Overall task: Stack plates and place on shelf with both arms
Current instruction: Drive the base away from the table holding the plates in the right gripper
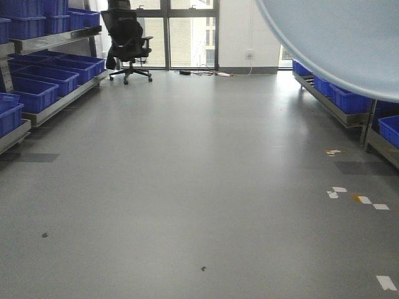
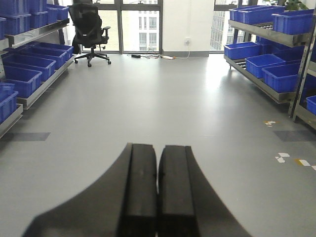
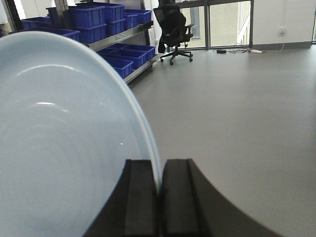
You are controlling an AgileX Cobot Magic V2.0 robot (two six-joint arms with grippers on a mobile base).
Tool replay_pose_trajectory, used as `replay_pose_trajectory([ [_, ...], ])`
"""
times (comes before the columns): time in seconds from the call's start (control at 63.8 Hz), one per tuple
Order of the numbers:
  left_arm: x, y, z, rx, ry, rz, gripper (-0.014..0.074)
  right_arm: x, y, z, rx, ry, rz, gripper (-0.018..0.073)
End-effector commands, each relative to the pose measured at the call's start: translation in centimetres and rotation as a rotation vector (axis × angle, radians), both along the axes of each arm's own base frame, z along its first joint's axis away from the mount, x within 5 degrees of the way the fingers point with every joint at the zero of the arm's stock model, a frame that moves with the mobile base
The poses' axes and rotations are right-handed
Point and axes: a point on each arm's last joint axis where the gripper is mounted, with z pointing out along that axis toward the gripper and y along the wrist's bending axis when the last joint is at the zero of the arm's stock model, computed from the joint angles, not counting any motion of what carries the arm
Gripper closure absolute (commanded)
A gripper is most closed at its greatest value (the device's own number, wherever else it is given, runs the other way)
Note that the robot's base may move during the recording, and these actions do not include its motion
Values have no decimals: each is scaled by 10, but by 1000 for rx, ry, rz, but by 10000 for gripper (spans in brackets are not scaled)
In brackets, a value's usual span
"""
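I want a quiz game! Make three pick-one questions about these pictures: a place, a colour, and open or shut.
1. Where is the plate? A on the floor; B in the right gripper; C on a chair.
2. What colour are the crates? A blue; B red; C green.
3. The left gripper is: A open; B shut on a cup; C shut, empty.
Answers: 1 B, its rim is pinched there. 2 A, every crate looks blue. 3 C, closed tight around nothing.

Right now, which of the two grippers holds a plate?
The right gripper: it is shut on the rim of the pale plate. The left gripper is shut on nothing.
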Motion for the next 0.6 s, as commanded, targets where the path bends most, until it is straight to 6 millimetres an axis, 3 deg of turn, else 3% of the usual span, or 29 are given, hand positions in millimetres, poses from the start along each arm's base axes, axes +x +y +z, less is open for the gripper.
replay_pose_trajectory([
  [0.0,1,2,16,-20,-95,21,516,-1,-2,20,32,-129,-22,511],
  [0.58,1,2,16,-20,-95,21,516,-1,-2,20,32,-129,-22,511],
])
